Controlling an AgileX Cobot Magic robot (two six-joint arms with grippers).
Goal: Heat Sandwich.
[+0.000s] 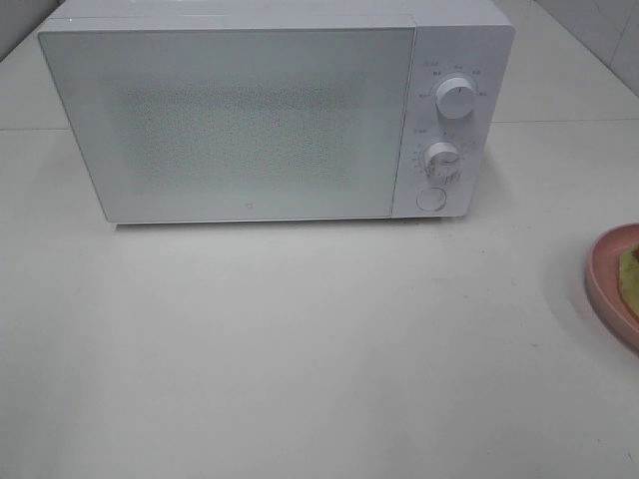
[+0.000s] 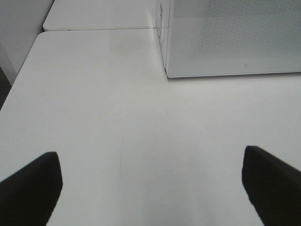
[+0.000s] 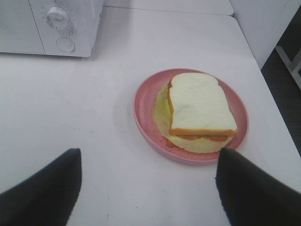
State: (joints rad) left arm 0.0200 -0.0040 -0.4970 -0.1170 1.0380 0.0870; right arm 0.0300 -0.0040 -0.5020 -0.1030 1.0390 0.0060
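Microwave (image 1: 230,120) door is closed, and the sandwich (image 3: 200,106) sits on the pink plate (image 3: 146,113) to its right on the desk (image 1: 300,339). Both end effectors, left (image 2: 150,188) and right (image 3: 148,188), are spread and empty. Best open the door fully first, then lift the plate level.

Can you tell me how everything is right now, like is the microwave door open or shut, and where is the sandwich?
microwave: door shut, standing on the table.
sandwich: lying on the pink plate, not held, not yet in the microwave.
pink plate: on the table beside the microwave, carrying the sandwich.
left gripper: fingers open, empty, over bare table.
right gripper: fingers open, empty, short of the plate.
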